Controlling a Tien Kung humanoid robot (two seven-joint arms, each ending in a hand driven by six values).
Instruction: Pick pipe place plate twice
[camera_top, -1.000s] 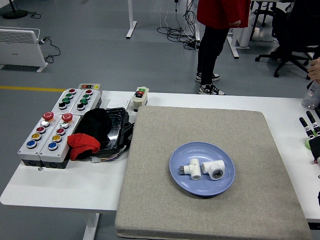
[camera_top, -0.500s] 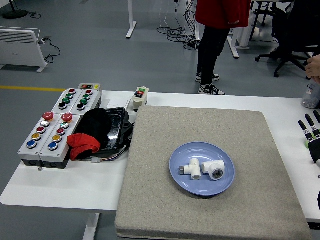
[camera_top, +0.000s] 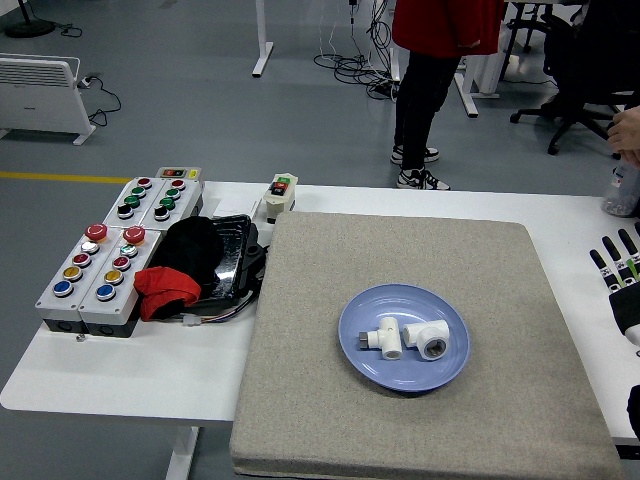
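Head view: my right hand (camera_top: 622, 275) sits at the 3 o'clock edge of the frame, over the bare white table (camera_top: 130, 370) just past the grey mat (camera_top: 400, 410). The fingers (camera_top: 603, 266) point up toward 12 o'clock, straight and slightly fanned, black with pale bands; they hold nothing. Only the fingers and part of the palm show, the rest being cut by the frame edge. My left hand is out of sight.

The blue plate (camera_top: 365, 358) lies on the mat a little toward 4 o'clock from the frame's centre. Two white pipe fittings rest on it, touching each other: the left pipe (camera_top: 382, 338) and the right pipe (camera_top: 429, 340), whose open end faces the camera.

At 9 o'clock on the table stand grey button boxes (camera_top: 95, 275) with red, green, yellow and blue buttons; any lettering on them is too small to read. Beside them a black tray (camera_top: 228, 262) holds black and red cloth (camera_top: 168, 285). A small switch box (camera_top: 280, 195) stands at 11 o'clock of the mat.

At 12 o'clock a person (camera_top: 440, 80) in red stands on the floor behind the table. At 2 o'clock another person's hand (camera_top: 626, 130) is above a clear bottle (camera_top: 624, 192).
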